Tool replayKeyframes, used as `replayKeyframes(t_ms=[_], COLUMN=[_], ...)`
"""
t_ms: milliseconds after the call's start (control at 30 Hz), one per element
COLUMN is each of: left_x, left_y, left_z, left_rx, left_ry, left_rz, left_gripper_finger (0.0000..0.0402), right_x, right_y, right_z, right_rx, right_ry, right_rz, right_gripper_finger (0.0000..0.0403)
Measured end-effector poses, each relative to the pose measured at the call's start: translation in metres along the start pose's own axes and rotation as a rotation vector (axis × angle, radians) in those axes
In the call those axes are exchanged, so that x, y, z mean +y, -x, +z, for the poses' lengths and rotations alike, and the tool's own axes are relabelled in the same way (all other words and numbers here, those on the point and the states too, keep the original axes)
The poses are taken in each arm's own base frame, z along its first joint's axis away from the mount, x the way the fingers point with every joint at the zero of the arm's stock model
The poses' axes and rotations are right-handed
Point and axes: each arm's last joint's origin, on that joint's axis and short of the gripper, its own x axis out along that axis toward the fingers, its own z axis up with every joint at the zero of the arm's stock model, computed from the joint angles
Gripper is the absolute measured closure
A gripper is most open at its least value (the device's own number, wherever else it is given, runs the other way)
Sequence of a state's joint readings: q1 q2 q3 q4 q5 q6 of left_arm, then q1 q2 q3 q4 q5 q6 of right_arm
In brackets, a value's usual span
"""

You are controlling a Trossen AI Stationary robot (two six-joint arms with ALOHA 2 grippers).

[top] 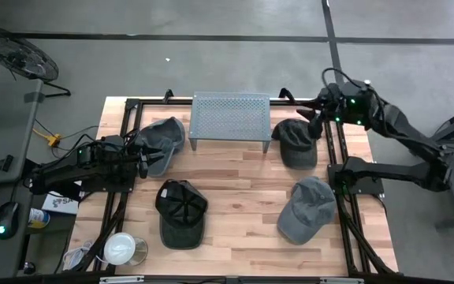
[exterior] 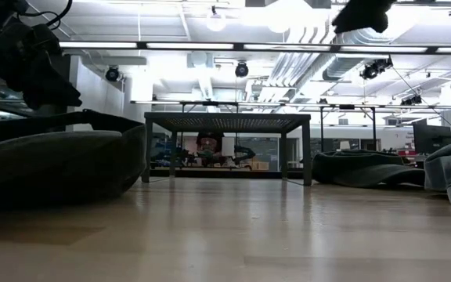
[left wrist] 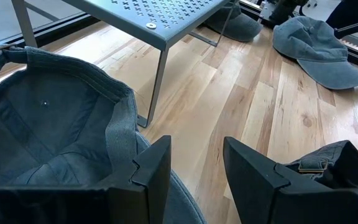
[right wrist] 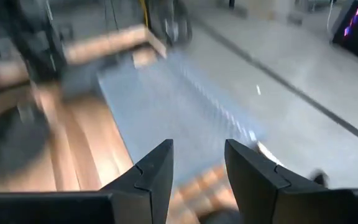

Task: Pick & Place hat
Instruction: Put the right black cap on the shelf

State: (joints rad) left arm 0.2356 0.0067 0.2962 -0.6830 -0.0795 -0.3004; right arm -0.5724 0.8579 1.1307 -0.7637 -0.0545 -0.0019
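- The wooden table [top: 243, 177] carries a grey metal rack [top: 230, 118] at its far side, and four hats lie around it; none is on top of the rack, so I judge the placing is not yet done, if the rack is the goal.
- A grey hat [top: 162, 140] lies upside down just left of the rack, a dark hat [top: 296, 143] just right of it, a black hat [top: 181, 211] near the front at the left, and a second grey hat [top: 307, 208] at the front right.
- The left arm reaches in low from the left side, and the left gripper [top: 145, 160] is at the edge of the upside-down grey hat; its fingers [left wrist: 151, 171] stand moderately apart and hold nothing.
- The right arm is raised and bent over the far right corner; the right gripper [top: 316, 121] hangs above the dark hat, over its far edge, with its fingers [right wrist: 157, 168] also partly apart and empty.
- So every hat is waiting on the table, and no pick has started.
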Motion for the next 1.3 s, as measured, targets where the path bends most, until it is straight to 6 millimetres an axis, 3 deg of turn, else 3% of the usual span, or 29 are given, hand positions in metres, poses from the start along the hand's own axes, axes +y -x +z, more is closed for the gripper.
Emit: replayKeyframes(t_ms=[267,500,733,867,1133,1300], left_x=[0.0,0.0,0.0,0.0,0.0,0.0], left_y=[0.0,0.0,0.0,0.0,0.0,0.0], left_z=[0.0,0.0,0.0,0.0,0.0,0.0], left_rx=[0.0,0.0,0.0,0.0,0.0,0.0], left_ry=[0.0,0.0,0.0,0.0,0.0,0.0], left_rz=[0.0,0.0,0.0,0.0,0.0,0.0], left_gripper_finger=[0.0257,0.0257,0.0257,0.0257,0.0257,0.0257], right_x=[-0.012,-0.027,-0.046,-0.053,-0.059,-0.065], right_y=[-0.013,-0.036,-0.068,-0.084,-0.117,-0.143], right_z=[0.007,-0.006,-0.018,-0.024,-0.035,-0.047], right_rx=[0.326,0.547,0.658,0.715,0.806,0.888], right_ry=[0.013,-0.205,-0.473,-0.517,-0.613,-0.699], right_rz=[-0.13,-0.24,-0.508,-0.582,-0.643,-0.64], right_gripper_finger=[0.0265,0.0265,0.026,0.0234,0.0138,0.0115])
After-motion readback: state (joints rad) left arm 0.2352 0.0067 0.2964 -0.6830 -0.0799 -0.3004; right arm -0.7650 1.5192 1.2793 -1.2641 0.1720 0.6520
